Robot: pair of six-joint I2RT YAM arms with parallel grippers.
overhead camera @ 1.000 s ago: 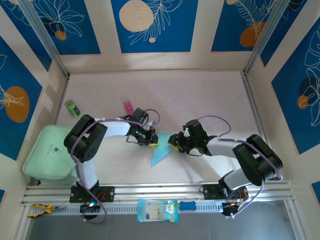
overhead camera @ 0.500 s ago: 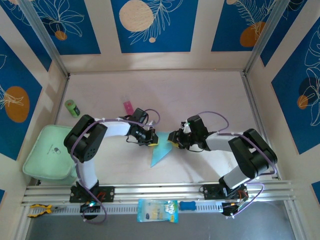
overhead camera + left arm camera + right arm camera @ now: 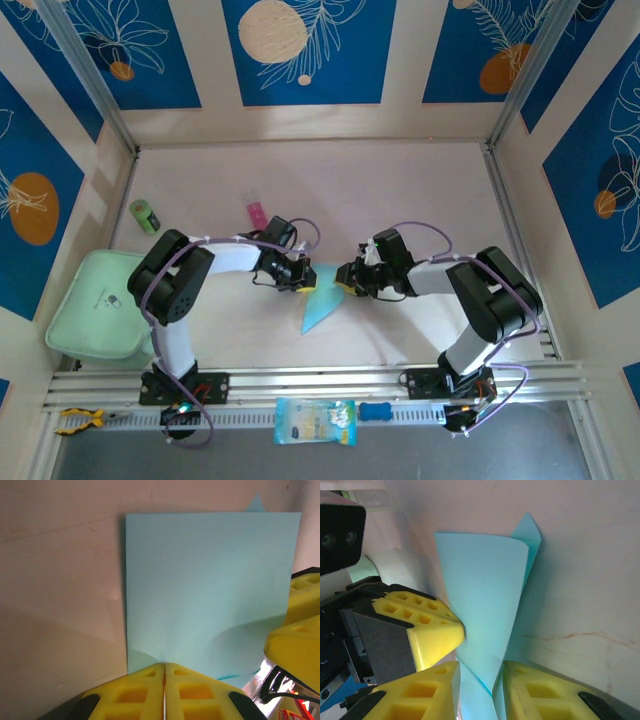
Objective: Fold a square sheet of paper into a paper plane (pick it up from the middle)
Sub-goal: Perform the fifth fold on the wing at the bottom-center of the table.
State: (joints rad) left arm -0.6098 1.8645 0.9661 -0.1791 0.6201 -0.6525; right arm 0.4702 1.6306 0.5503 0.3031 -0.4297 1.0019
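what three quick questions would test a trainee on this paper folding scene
1. True or false: the left gripper is shut on the edge of the paper.
2. Pick one. How does the right gripper stand?
A. fingers apart, with the paper passing between them
B. shut on a pen
C. shut tight with nothing between the fingers
3. Short answer: what colour is the small block lying farther back than both grippers?

Key: 1 true; 2 A; 3 pink.
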